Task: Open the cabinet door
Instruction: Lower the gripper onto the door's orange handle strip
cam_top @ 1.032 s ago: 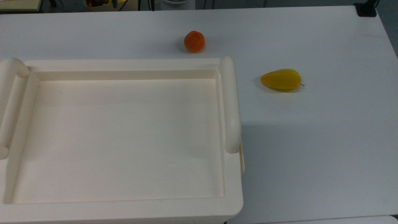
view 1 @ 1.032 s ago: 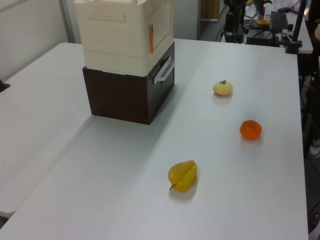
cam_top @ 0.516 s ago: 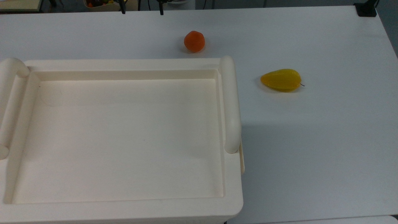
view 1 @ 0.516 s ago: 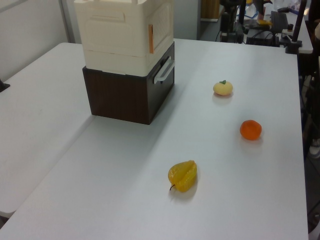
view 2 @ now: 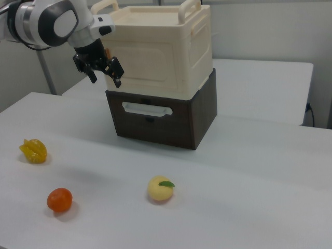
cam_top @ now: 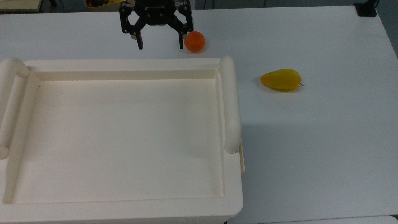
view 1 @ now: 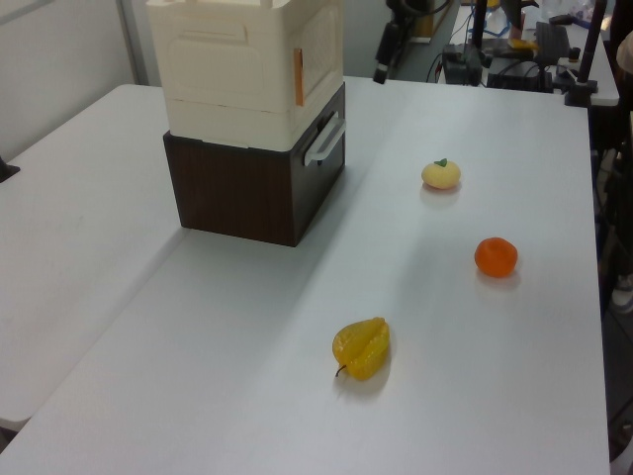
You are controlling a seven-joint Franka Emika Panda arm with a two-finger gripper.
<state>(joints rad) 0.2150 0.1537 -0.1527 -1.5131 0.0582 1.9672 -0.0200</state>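
Bringing the spread, empty gripper (cam_top: 159, 48) toward the cabinet (view 2: 161, 52), you should hook the cabinet door (view 2: 153, 54) at its orange-tabbed edge, away from the hinge

Black two-finger end effector (cam_top: 160, 47), white-and-grey arm (view 2: 49, 18)

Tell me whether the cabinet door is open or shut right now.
Shut. In the right view the cabinet door lies flush with the cabinet, no gap showing. The gripper, open, hangs before it.
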